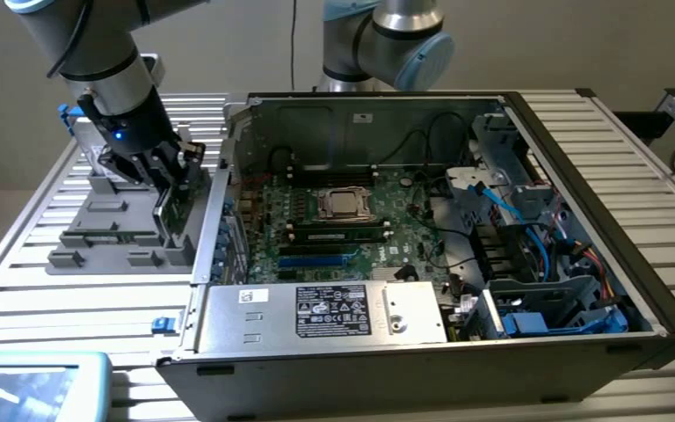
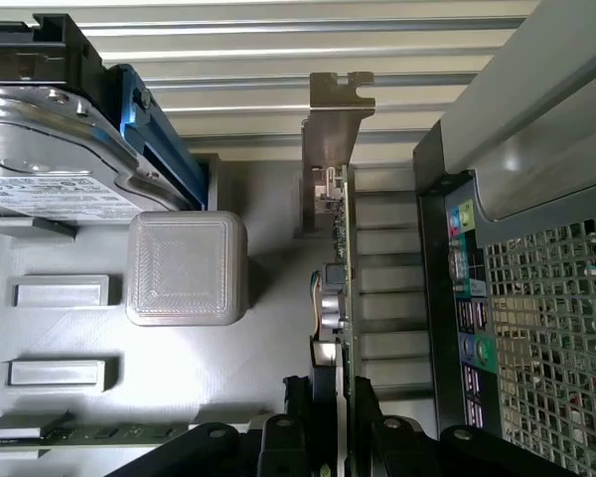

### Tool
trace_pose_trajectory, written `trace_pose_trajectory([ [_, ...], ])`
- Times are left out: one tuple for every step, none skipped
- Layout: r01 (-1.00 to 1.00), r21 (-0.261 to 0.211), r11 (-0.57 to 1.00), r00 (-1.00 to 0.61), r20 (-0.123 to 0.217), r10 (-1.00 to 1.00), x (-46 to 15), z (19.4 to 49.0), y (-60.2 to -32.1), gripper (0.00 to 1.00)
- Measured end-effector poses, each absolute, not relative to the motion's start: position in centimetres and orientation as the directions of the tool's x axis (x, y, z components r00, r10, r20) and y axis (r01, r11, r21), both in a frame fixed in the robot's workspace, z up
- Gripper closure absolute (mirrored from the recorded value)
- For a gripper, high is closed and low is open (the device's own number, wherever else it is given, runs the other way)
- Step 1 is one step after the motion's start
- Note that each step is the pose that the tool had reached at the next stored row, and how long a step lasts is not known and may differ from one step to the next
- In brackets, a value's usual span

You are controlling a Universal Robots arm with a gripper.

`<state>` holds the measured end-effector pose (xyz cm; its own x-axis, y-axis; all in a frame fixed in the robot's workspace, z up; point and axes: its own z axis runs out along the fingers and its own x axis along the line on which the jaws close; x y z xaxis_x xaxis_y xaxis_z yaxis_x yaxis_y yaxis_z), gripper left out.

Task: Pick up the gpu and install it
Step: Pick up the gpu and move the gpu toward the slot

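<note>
The gpu is a thin green card standing on edge over the right end of the grey parts tray, just outside the left wall of the open computer case. My gripper reaches down from above and is shut on the card's top edge. In the wrist view the gpu appears edge-on, its silver end bracket at the far end, and my gripper clamps it between two black fingers. Whether the card's lower edge still rests in the tray I cannot tell.
A grey hard drive with a white label and blue rails sits in the tray beside the card. The case holds the motherboard, cables and a power supply. A second arm stands behind the case. A blue-rimmed box sits at the front.
</note>
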<state>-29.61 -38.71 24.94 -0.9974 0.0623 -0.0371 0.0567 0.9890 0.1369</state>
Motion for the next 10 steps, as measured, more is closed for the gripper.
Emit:
trace_pose_trajectory([
  [0.056, 0.137, 0.989, -0.997, -0.036, 0.062, -29.60, 24.94, -38.71, 0.71],
  [0.056, 0.136, 0.989, -0.998, -0.035, 0.061, -29.61, 24.95, -38.71, 0.71],
  [0.055, 0.136, 0.989, -0.998, -0.035, 0.060, -29.61, 24.94, -38.72, 0.71],
  [0.055, 0.135, 0.989, -0.998, -0.034, 0.060, -29.60, 24.94, -38.72, 0.71],
  [0.055, 0.133, 0.990, -0.998, -0.033, 0.060, -29.59, 24.94, -38.71, 0.71],
  [0.055, 0.132, 0.990, -0.998, -0.032, 0.060, -29.59, 24.95, -38.71, 0.71],
  [0.055, 0.131, 0.990, -0.998, -0.030, 0.060, -29.58, 24.95, -38.72, 0.71],
  [0.056, 0.131, 0.990, -0.998, -0.028, 0.060, -29.57, 24.95, -38.72, 0.71],
  [0.058, 0.131, 0.990, -0.998, -0.025, 0.062, -29.55, 24.94, -38.71, 0.71],
  [0.061, 0.130, 0.990, -0.998, -0.023, 0.065, -29.54, 24.94, -38.72, 0.71],
])
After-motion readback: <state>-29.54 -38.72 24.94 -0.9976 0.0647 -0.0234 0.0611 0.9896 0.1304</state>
